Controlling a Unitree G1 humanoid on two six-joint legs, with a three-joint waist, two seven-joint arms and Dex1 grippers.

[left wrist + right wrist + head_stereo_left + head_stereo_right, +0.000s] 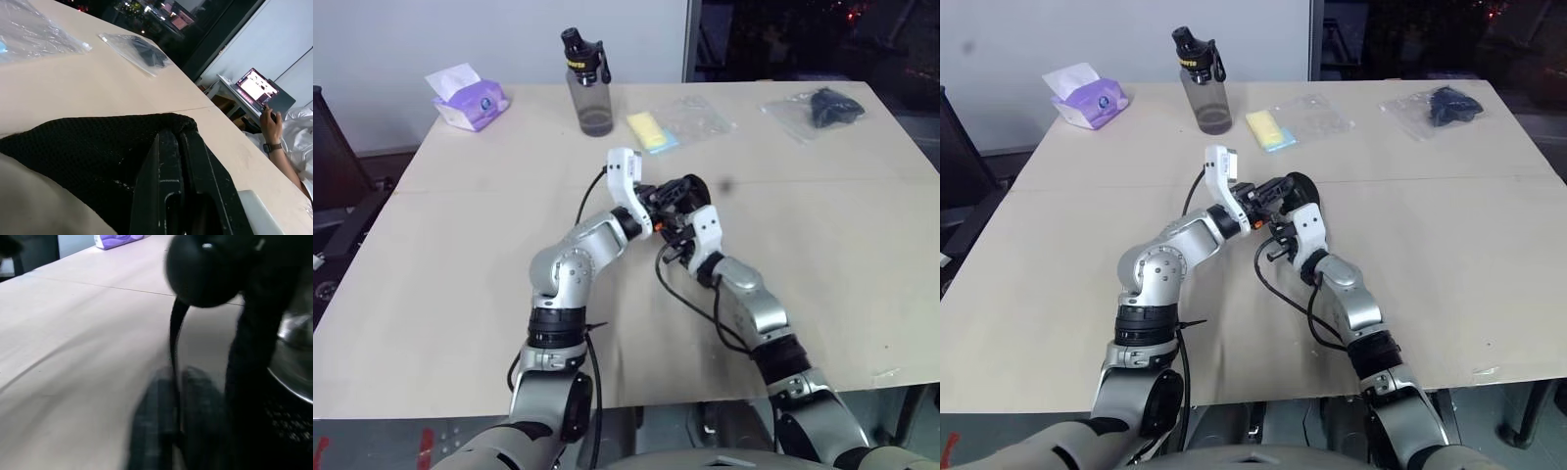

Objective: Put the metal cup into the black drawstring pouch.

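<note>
The pouch (93, 156) hangs above mid-table, just in front of the bottle (587, 83), pinched in the closed left gripper (658, 204). Right gripper (176, 406) has clamped its cord (175, 333) from below. The cup (293, 362) appears inside the pouch already

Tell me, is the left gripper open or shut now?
Shut. In the left wrist view the left gripper has its two black fingers pressed together, clamping the black drawstring pouch fabric.
</note>
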